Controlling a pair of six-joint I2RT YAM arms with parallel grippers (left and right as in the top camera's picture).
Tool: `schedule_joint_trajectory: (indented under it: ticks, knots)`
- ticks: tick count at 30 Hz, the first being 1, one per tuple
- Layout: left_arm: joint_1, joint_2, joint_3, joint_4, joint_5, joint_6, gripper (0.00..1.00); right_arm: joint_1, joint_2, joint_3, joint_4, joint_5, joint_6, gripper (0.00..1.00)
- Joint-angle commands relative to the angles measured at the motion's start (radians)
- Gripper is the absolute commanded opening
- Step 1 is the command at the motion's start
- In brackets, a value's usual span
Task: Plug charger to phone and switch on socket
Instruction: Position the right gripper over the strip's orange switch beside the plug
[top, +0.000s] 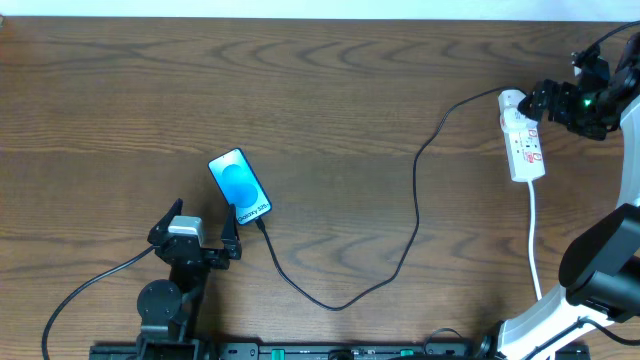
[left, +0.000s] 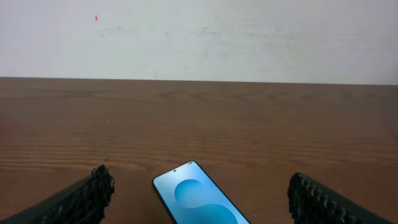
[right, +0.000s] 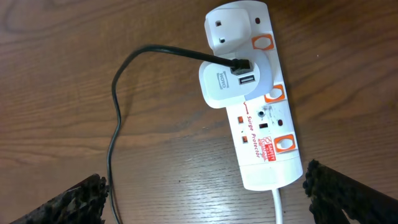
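The socket (right: 261, 106) is seen just ahead of the right gripper (right: 204, 186), which is opened wide and empty. Its long side is pointed away from that hand. The phone (top: 240, 187) is found far off, by the left gripper (top: 205, 210), also wide open and empty.

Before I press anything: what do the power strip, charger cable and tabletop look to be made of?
Power strip: white hard plastic, smooth, slightly glossy; moulded edges, printed lettering.
Charger cable: black, probably rubbery sheath, matte; lies in loose curves.
Tabletop: brown wood grain, low sheen; solid wood or laminate, cannot tell.
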Motion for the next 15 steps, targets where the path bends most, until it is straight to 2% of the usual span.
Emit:
schedule_joint_trajectory:
  ticks: [1,5,15]
  knots:
    - [-0.002,-0.006,-0.014,-0.038,0.023,0.017,0.91,-0.004,-0.003,0.022,-0.001,0.001,-0.059,0.99]
    - [-0.002,-0.006,-0.014,-0.038,0.023,0.017,0.91,-0.004,-0.003,0.013,0.013,0.002,-0.107,0.99]
    - [-0.002,-0.006,-0.014,-0.038,0.023,0.017,0.92,-0.005,-0.003,-0.059,0.078,0.02,-0.122,0.99]
